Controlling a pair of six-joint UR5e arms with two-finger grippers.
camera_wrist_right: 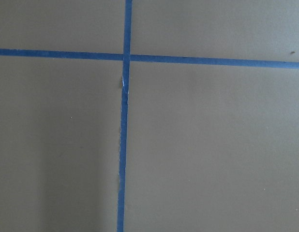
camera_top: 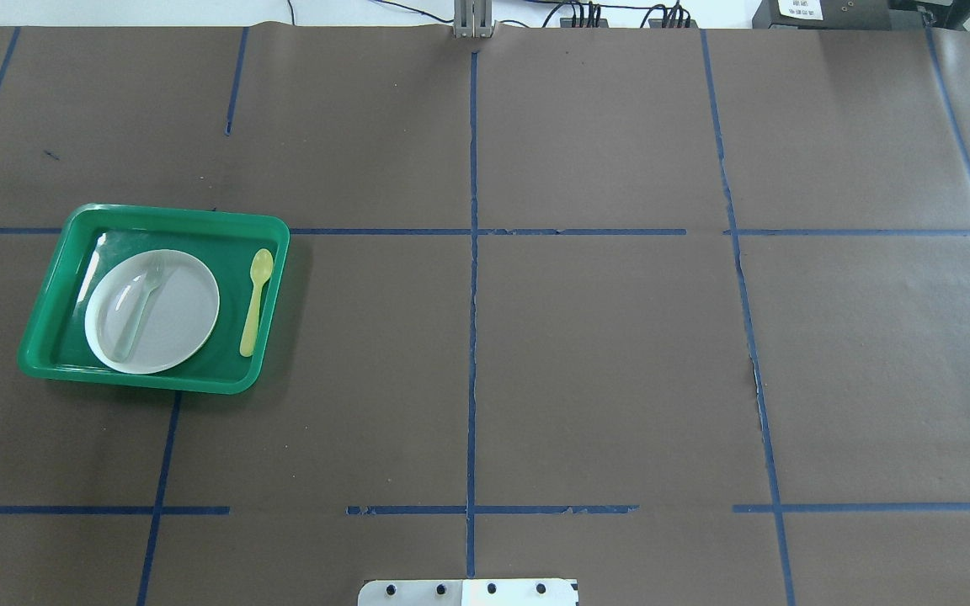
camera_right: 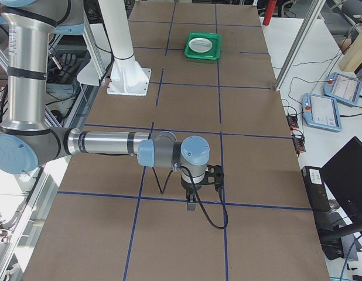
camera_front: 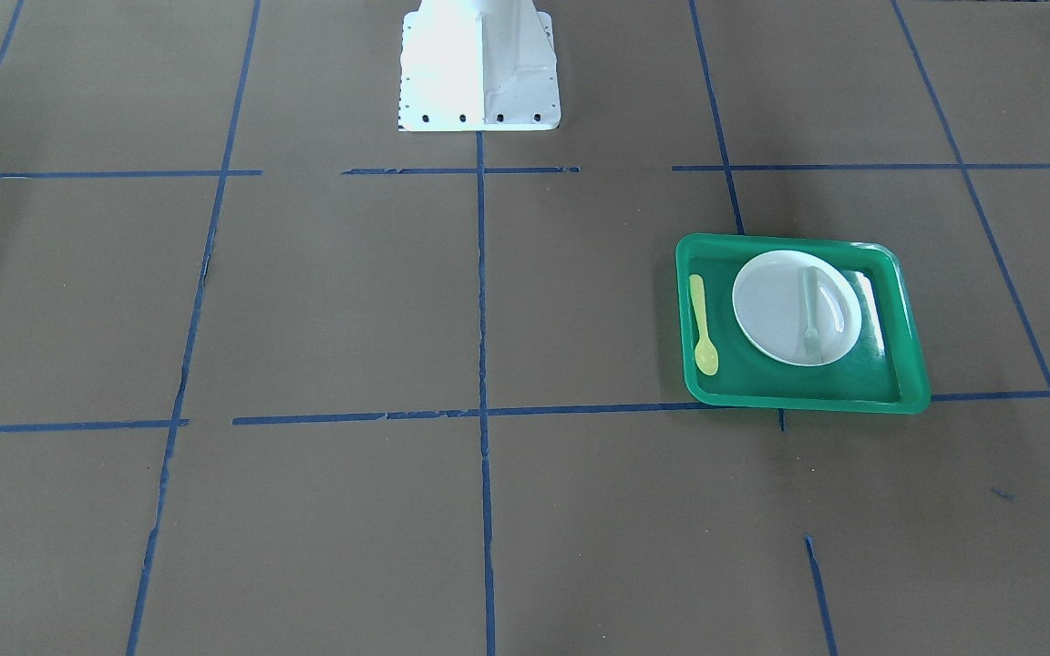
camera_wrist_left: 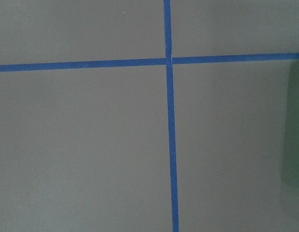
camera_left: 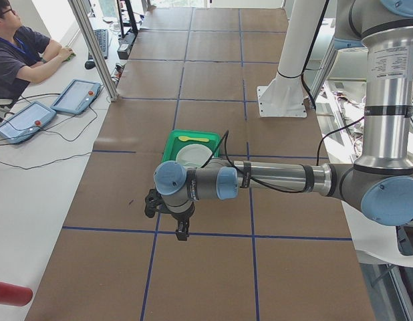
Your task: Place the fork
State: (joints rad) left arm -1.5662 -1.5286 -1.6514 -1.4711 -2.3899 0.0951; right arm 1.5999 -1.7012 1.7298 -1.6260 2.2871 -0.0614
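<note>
The pale translucent fork (camera_front: 810, 314) lies on a white plate (camera_front: 766, 310) inside a green tray (camera_front: 798, 402). The overhead view shows the same fork (camera_top: 138, 307), plate (camera_top: 178, 324) and tray (camera_top: 140, 381). No gripper touches the fork. My left gripper (camera_left: 182, 233) shows only in the exterior left view, hanging above the table on the near side of the tray. My right gripper (camera_right: 191, 204) shows only in the exterior right view, far from the tray (camera_right: 203, 56). I cannot tell whether either is open or shut.
A yellow spoon (camera_front: 702, 328) lies in the tray beside the plate, also in the overhead view (camera_top: 254, 303). The white robot base (camera_front: 479, 64) stands at the table's edge. Blue tape lines (camera_top: 472, 337) cross the brown table. A person (camera_left: 19, 50) sits at a side desk.
</note>
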